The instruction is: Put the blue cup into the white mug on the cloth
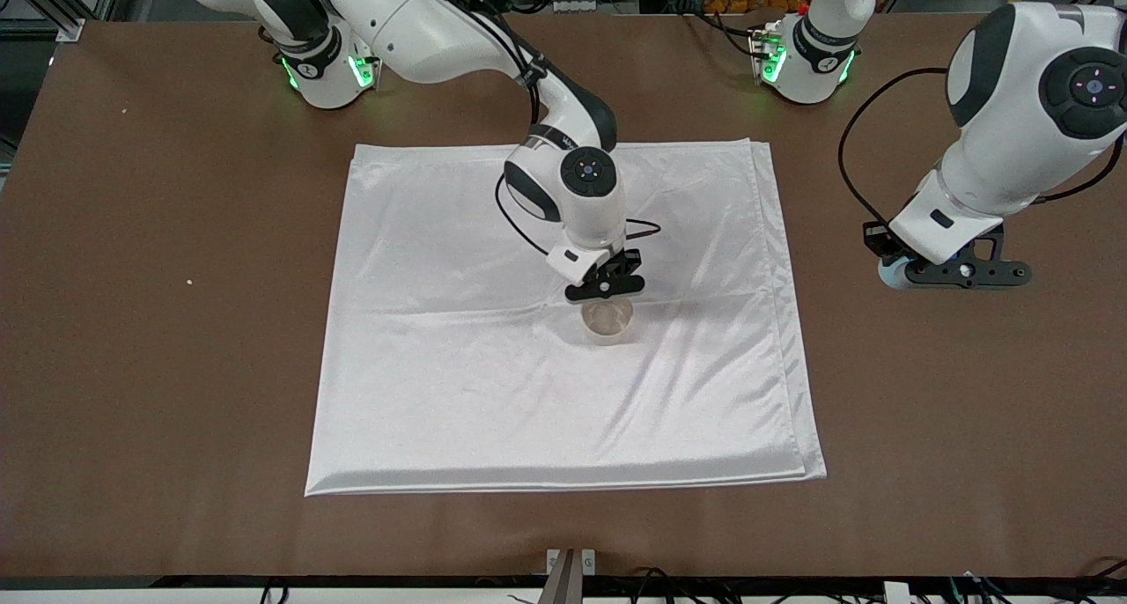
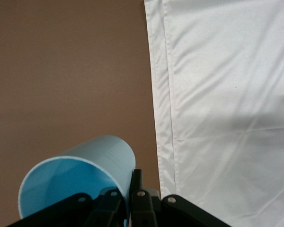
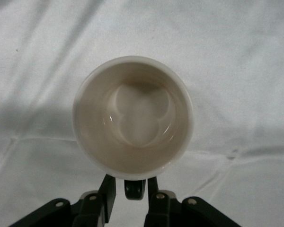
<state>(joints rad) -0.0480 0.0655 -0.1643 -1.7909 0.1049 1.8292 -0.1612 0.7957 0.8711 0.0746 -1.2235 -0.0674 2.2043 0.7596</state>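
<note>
Table (image 1: 176, 366) brown, w/ the cloth (image 1: 458, 384) spread flat mid-table, creased, doubled edge showing at its 3 o'clock side.

Right arm reaches in from 11 o'clock. Right gripper (image 1: 607, 291) is low over the cloth at the white mug (image 1: 607, 322). The mug stands upright on the cloth, just 3 o'clock of cloth centre, empty inside. In the right wrist view its dark handle (image 3: 135, 189) sits in the gripper's mouth; can't tell if it's actually pinched. Smiley mark not visible.

Left gripper (image 1: 916, 269) is over bare table, at 3 o'clock from the cloth & well apart from it. It's closed down narrow on the wall of the blue cup (image 1: 889, 274), which is held up off the table. Left wrist view shows the cup's open mouth (image 2: 66, 184), partly cut off by the gripper body. In the front view the cup is mostly hidden by the gripper; only a blue sliver shows.
</note>
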